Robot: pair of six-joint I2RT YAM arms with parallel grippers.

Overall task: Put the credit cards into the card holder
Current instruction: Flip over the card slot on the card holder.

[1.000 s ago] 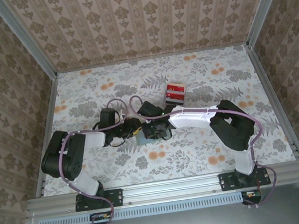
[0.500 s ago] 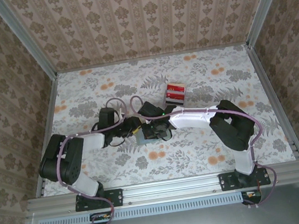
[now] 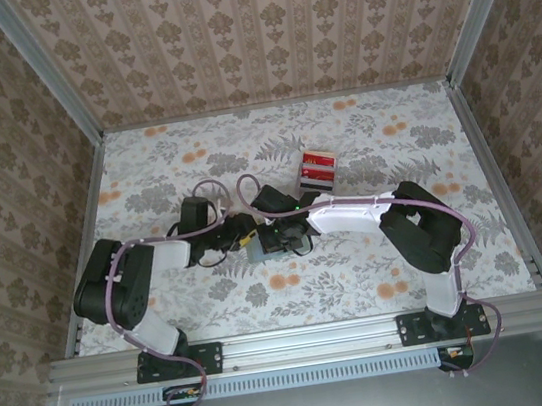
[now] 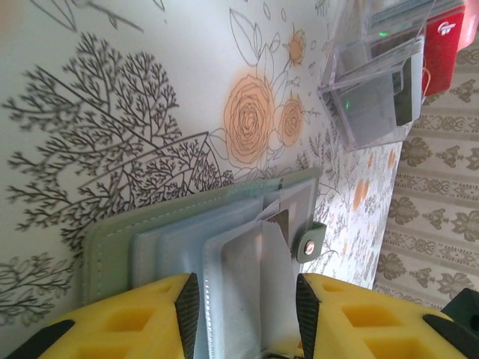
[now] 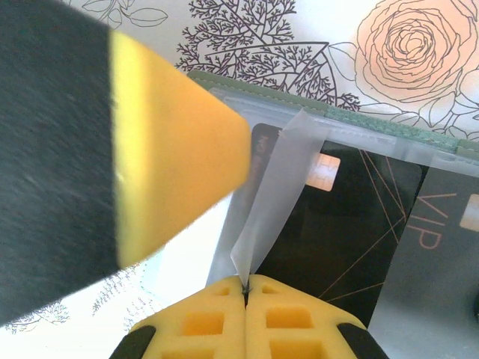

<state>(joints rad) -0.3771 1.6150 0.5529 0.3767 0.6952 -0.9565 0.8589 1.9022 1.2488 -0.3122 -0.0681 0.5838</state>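
Right wrist view: right gripper (image 5: 245,288) clenched on a clear flap (image 5: 277,187) of the card holder (image 5: 374,126); left gripper (image 4: 243,299) released, jaws straddling it

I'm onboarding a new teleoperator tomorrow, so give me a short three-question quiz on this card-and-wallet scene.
1. True or false: the right tool is shut on a clear flap of the card holder.
2. Which word is printed on the grey card? A) VIP B) GOLD C) DEBIT
3. Fill in: in the top view, the red cards lie ___ from the arm bases than the card holder.
Key: 1 true; 2 A; 3 farther.
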